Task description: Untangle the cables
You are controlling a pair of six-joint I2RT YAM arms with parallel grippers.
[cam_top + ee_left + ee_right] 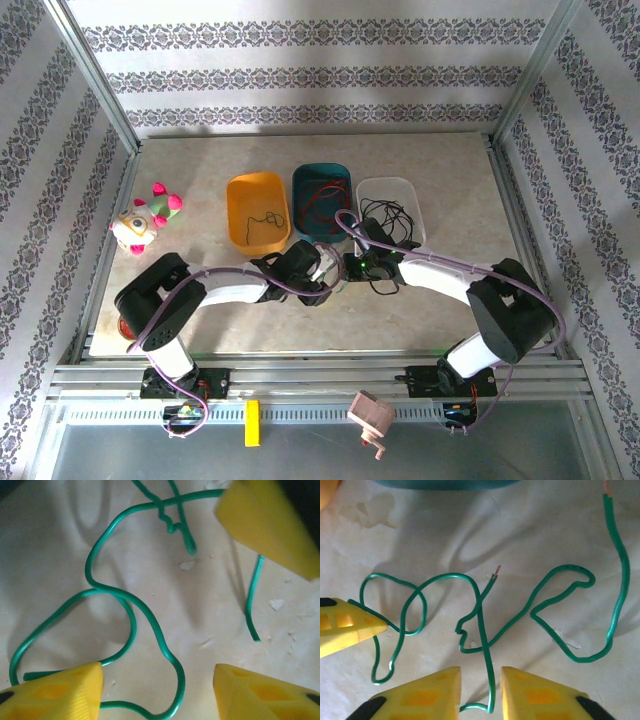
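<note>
Green cable (481,611): loose loops on the surface (450,300), just on the near side of the teal tray (322,169).
Left claw (159,672): spread wide above those loops.
Right claw (480,670): narrowly parted, one green strand running through the gap.
Red cables (316,205): inside the teal tray.

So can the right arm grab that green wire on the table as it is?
Probably yes. The right gripper sits with jaws open either side of the green wire, and nothing covers it there.
</note>
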